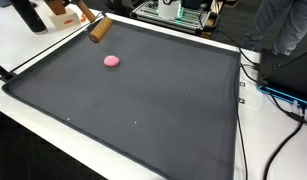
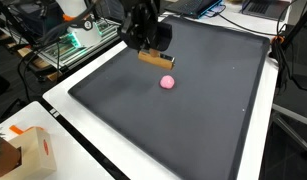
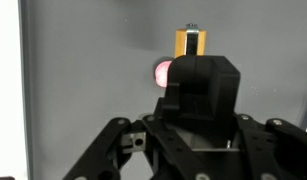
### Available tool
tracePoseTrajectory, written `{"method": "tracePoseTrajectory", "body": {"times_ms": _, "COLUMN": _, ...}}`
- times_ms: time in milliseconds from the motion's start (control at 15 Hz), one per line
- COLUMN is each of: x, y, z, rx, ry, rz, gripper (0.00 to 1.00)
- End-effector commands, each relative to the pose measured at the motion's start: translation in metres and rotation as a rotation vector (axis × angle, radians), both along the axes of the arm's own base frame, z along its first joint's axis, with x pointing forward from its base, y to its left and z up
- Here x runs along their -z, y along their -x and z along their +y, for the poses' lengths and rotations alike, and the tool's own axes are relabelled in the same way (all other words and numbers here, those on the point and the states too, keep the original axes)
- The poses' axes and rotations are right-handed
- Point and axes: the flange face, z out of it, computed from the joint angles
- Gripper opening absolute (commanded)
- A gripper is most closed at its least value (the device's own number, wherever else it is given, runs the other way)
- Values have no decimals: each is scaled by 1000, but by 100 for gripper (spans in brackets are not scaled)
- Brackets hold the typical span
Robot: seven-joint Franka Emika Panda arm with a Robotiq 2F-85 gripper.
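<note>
Claw [image 2: 150, 51] looks clamped on the wooden block [image 2: 159, 60]; if your grip slackens, it could drop and knock the pink ball [image 2: 168, 82]

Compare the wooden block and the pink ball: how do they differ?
The wooden block is tan, long and flat-faced; the pink ball is rounded. The wooden block is larger than the pink ball. The wooden block hangs tilted in the pincer, seemingly clamped; the pink ball lies free on the dark mat. Both are small beside it.

Tan oblong block [image 1: 99, 27], tilted above the mat's [image 1: 143, 100] far edge; small pink ball [image 1: 112, 60] nearby.
</note>
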Motion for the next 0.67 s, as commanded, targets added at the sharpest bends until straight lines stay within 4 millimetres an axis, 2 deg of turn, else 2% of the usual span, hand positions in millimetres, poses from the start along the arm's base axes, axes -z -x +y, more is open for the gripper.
{"method": "tracePoseTrajectory", "body": {"times_ms": 0, "x": 17, "y": -5, "z": -38, "rx": 18, "ry": -104, "rz": -13, "gripper": 24}}
{"method": "tracePoseTrajectory", "body": {"times_ms": 267, "x": 32, "y": -4, "z": -70, "rx": 32, "ry": -190, "rz": -57, "gripper": 24}}
{"method": "tracePoseTrajectory", "body": {"times_ms": 600, "x": 44, "y": -2, "z": -92, "rx": 26, "ry": -232, "rz": -104, "gripper": 24}}
